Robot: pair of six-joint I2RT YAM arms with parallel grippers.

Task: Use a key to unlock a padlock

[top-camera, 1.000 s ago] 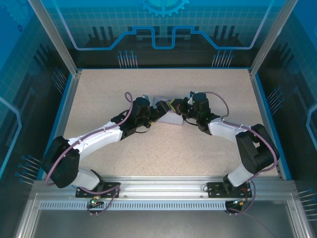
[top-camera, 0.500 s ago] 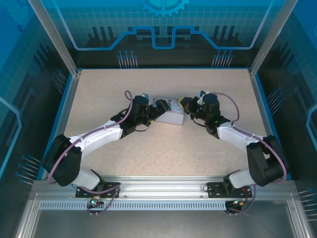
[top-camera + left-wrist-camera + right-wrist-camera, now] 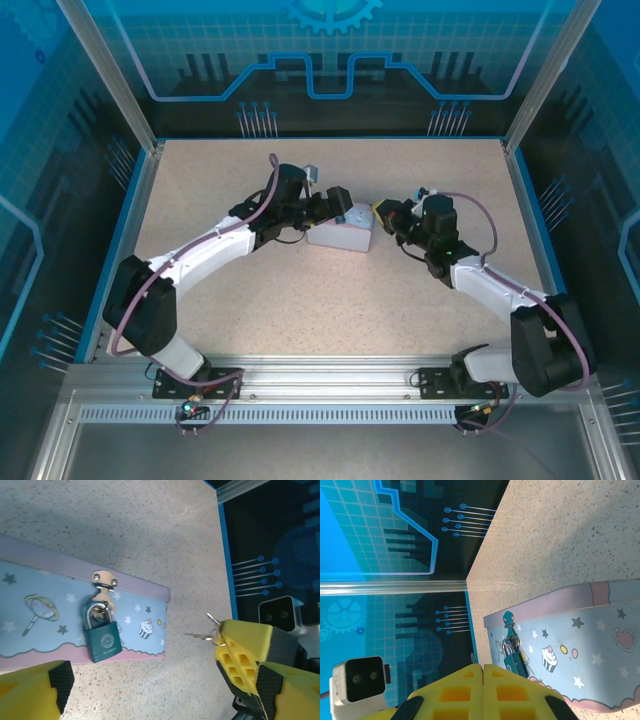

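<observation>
While left gripper (image 3: 337,204) gapes wide, right gripper (image 3: 483,680) pinches a thin silvery key (image 3: 199,636), tip towards the small dark-teal padlock (image 3: 102,639)

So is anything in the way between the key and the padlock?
No, nothing I can see. The key pokes out of the right fingers, toward the padlock hanging on the clasp of the tin. Only bare table and the tin's front lie between them.

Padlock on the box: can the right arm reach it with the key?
Probably yes. The padlock hangs on the tin's front wall, facing the right gripper, which is shut on the key. Bare table lies between them. The open left gripper hangs close by and might crowd it.
</observation>
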